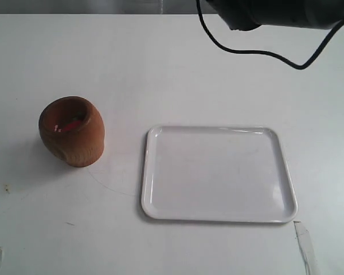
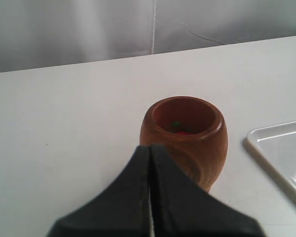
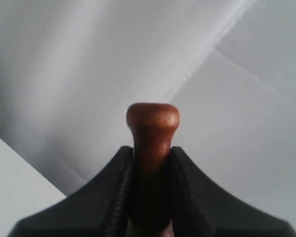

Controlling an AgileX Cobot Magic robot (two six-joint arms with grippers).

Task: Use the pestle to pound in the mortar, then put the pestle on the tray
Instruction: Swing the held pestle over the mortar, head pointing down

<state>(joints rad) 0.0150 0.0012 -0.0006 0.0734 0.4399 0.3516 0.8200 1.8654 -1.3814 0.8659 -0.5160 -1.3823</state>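
Exterior: mortar (image 1: 71, 130) seen mid-left on table (image 1: 160, 69), tray (image 1: 218, 173) lower right. Right arm (image 1: 275, 14) at top-right edge, so mortar lies down-left of it.
Left wrist: left claw (image 2: 150, 163) closed, empty, mortar just beyond.
Right wrist: pestle (image 3: 152, 121) clamped in right claw (image 3: 152, 153), knob outward.

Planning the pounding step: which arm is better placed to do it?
Right. The right pincer is shut on the pestle; the left pincer is shut and empty, facing the mortar.
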